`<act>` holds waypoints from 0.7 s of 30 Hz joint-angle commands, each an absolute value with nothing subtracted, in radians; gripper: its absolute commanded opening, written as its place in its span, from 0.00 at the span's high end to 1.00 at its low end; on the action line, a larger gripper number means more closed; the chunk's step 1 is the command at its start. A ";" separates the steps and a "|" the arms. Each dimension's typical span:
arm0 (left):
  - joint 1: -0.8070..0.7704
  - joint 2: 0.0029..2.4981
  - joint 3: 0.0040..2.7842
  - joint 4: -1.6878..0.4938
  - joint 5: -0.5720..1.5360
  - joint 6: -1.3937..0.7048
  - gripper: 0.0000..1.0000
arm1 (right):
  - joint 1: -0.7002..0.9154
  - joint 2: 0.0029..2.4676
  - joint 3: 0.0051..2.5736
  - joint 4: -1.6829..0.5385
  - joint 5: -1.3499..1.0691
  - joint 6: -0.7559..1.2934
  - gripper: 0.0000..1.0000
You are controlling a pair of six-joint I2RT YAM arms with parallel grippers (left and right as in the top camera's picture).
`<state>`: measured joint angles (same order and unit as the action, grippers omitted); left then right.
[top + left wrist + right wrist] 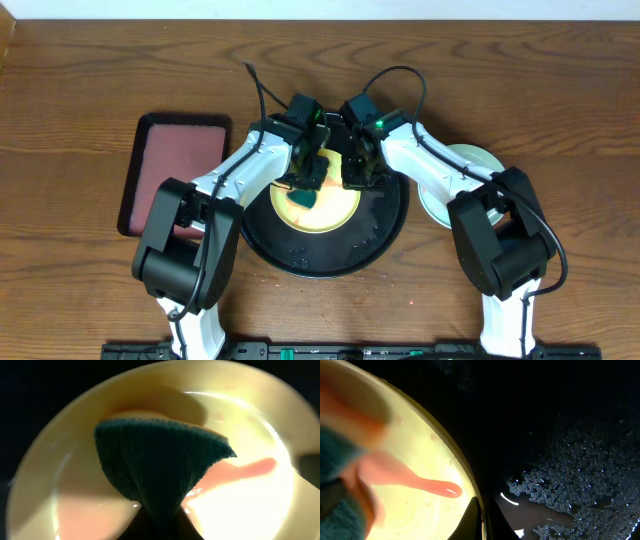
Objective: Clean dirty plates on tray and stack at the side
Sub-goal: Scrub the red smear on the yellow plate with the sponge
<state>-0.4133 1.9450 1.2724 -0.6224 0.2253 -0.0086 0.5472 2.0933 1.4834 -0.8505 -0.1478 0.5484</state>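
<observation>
A pale yellow plate [335,208] lies on the round black tray [330,255]. A red streak [250,467] runs across its inside and also shows in the right wrist view as a red streak [435,487]. My left gripper [308,182] is shut on a dark teal cloth [160,465], which presses on the plate [75,485]. My right gripper [481,522] is shut on the plate's rim at its right side, one finger inside and one outside. Pale blue-green plates [470,160] rest on the table right of the tray, partly hidden by the right arm.
A dark red rectangular tray [170,170] lies on the table to the left. The black tray's floor [570,460] is wet with droplets and a small puddle. Both arms reach in over the tray from the front.
</observation>
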 commanded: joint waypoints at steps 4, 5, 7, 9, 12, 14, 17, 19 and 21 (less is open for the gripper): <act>-0.426 1.976 1.290 -0.611 0.338 0.205 0.93 | 0.551 2.122 1.477 -0.842 -0.139 0.561 0.99; -0.422 1.976 1.293 -0.610 0.315 0.194 0.93 | 0.551 2.122 1.477 -0.842 -0.139 0.561 0.99; -0.417 1.976 1.298 -0.599 0.180 0.079 0.93 | 0.551 2.122 1.477 -0.842 -0.139 0.561 0.99; -0.410 1.976 1.299 -0.600 -0.070 -0.125 0.93 | 0.551 2.122 1.477 -0.842 -0.139 0.561 0.99; -0.397 1.976 1.299 -0.671 -0.376 -0.404 0.92 | 0.551 2.122 1.477 -0.842 -0.139 0.561 0.99; -0.390 1.976 1.299 -0.709 -0.431 -0.470 0.93 | 0.551 2.122 1.477 -0.843 -0.139 0.561 0.99; -0.390 1.976 1.299 -0.736 -0.386 -0.479 0.93 | 0.551 2.122 1.477 -0.842 -0.139 0.561 0.99; -0.397 1.976 1.299 -0.744 -0.294 -0.421 0.93 | 0.551 2.122 1.477 -0.842 -0.139 0.561 0.99; -0.410 1.976 1.299 -0.744 -0.142 -0.313 0.93 | 0.551 2.122 1.477 -0.842 -0.139 0.561 0.99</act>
<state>-0.4236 1.9476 1.2984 -0.7258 -0.1822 -0.3695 0.5495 2.0949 1.4834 -0.8310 -0.1608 0.5484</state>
